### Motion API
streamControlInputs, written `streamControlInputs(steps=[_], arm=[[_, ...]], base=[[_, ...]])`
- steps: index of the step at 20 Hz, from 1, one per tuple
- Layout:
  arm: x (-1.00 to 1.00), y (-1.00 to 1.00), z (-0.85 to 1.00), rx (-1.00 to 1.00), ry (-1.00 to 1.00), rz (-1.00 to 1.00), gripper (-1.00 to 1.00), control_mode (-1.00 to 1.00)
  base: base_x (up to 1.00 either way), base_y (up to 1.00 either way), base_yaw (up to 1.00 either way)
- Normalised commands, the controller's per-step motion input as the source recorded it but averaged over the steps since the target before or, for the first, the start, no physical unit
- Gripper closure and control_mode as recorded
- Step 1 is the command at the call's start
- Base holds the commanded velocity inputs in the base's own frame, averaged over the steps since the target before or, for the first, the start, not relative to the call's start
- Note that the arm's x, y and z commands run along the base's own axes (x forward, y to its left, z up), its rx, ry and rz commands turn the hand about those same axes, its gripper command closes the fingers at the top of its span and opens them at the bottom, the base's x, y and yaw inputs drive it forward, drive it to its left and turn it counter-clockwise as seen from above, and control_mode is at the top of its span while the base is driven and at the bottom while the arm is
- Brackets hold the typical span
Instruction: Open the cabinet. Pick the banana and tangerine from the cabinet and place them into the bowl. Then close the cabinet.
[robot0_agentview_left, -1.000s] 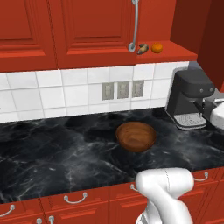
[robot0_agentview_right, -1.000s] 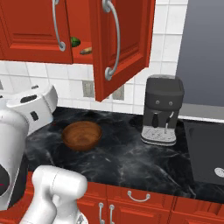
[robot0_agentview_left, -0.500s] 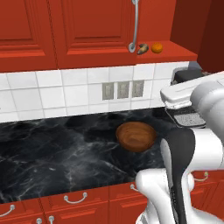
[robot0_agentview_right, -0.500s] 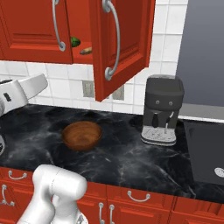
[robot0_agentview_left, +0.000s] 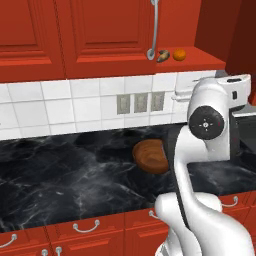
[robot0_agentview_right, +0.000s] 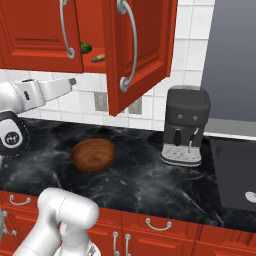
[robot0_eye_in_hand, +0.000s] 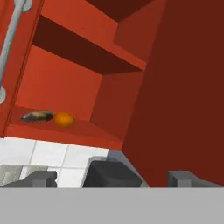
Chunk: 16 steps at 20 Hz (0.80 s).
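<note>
The cabinet's right door (robot0_agentview_right: 137, 50) stands swung open, while its left door (robot0_agentview_right: 40, 35) is shut. On the bottom shelf lie the dark stubby banana (robot0_eye_in_hand: 37, 116) and the orange tangerine (robot0_eye_in_hand: 64, 119), side by side; the left base view also has the banana (robot0_agentview_left: 162, 55) and the tangerine (robot0_agentview_left: 179, 54). My gripper (robot0_eye_in_hand: 113, 177) is open and empty, below and in front of the shelf, pointing up into the opening. From the right base view the gripper (robot0_agentview_right: 73, 81) hangs just under the cabinet. The wooden bowl (robot0_agentview_right: 93, 154) sits empty on the counter, and my arm partly hides the bowl (robot0_agentview_left: 147, 155).
A small green ball (robot0_agentview_right: 86, 48) lies on the shelf left of the banana (robot0_agentview_right: 98, 58). A dark coffee machine (robot0_agentview_right: 186, 125) stands on the black marble counter (robot0_agentview_right: 135, 180) right of the bowl. A cooktop (robot0_agentview_right: 235, 170) lies further right. Red drawers (robot0_agentview_left: 85, 230) run below.
My arm has swung up from low beside the base, and the hand now sits just under the open cabinet. The jaws stayed open. Fruit, bowl and doors have not moved.
</note>
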Motion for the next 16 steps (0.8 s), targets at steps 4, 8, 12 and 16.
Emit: streamControlInputs(steps=[4, 8, 12, 16], arm=[[0.39, -0.55, 0.0, 0.02, 0.1, -0.27, -1.0, -1.0], [0.53, -0.49, 0.0, 0.0, 0.05, -0.19, -1.0, -1.0], [0.36, -0.48, 0.03, 0.06, 0.03, -0.05, -1.0, -1.0], [0.06, -0.64, 0.0, 0.05, 0.01, 0.0, -1.0, -1.0]], base=[[0.0, 0.0, 0.0], [0.0, 0.0, 0.0], [0.0, 0.0, 0.0], [0.0, 0.0, 0.0]])
